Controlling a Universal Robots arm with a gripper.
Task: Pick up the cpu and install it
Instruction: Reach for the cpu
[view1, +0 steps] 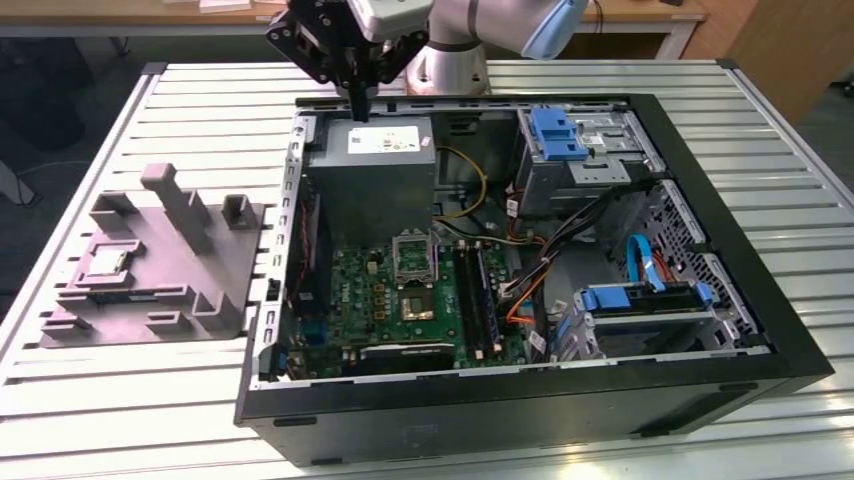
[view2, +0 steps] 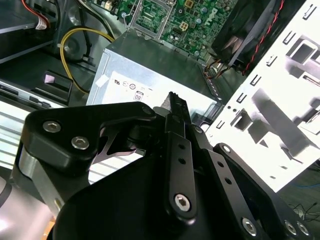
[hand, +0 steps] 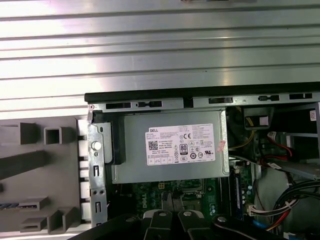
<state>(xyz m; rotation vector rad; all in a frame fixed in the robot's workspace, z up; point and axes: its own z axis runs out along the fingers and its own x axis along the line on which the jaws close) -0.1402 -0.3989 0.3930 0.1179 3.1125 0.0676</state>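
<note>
Nearest, along the bench's (view1: 120, 400) near edge: the black wall of an open computer case (view1: 534, 400), insides facing up. Just beyond that wall, flat on the case floor, a green motherboard (view1: 387, 300) with a metal-framed socket (view1: 414, 255) towards its far end. Level with the board but outside the case, by the bench edge at the exterior view's left: a grey tray (view1: 134, 300) with upright posts and recesses. Seated in a square recess on the tray's outer side, the cpu (view1: 107, 264), pale top up, untouched and well apart from the tool. Inside the case at the exterior view's right, two blue drive caddies (view1: 641, 297), one nearer and one farther.

Farther back, against the case's far wall, a grey power supply (view1: 374, 180) with a white label, seen in both wrist views (view2: 165, 70) (hand: 150, 172). Above its far end, the gripper (view1: 358, 108) (view2: 175, 102) (hand: 170, 196), pointing down, closed up and carrying nothing. Farthest, near the bench's far edge, the arm (view1: 461, 40).
</note>
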